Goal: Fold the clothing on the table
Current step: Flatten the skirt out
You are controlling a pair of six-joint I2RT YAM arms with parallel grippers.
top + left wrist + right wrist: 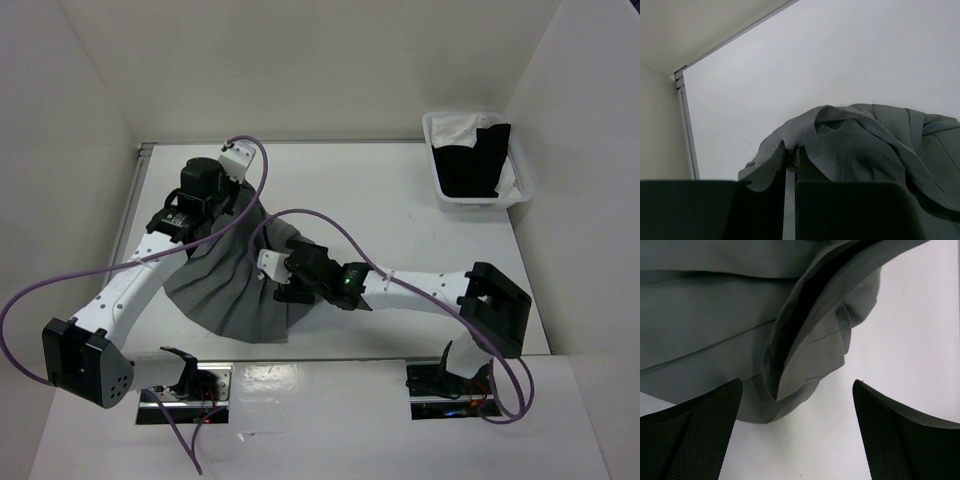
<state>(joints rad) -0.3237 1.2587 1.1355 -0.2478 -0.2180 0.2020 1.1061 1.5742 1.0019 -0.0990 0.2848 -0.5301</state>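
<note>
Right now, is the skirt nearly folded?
Not yet. Done: nothing looks folded; the skirt lies fanned on the table. In hand: the left claw pinches a bunched edge, the right claw hangs open by another edge. Left: all the folding.

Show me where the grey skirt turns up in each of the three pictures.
Top external: the grey pleated skirt fans out on the table, left of centre.
Left wrist: the skirt is at lower right, bunched and pinched in the shut left claw.
Right wrist: the skirt is at upper left, beyond the open right claw.
Shared landmark: the white table lies under it in all three.
</note>
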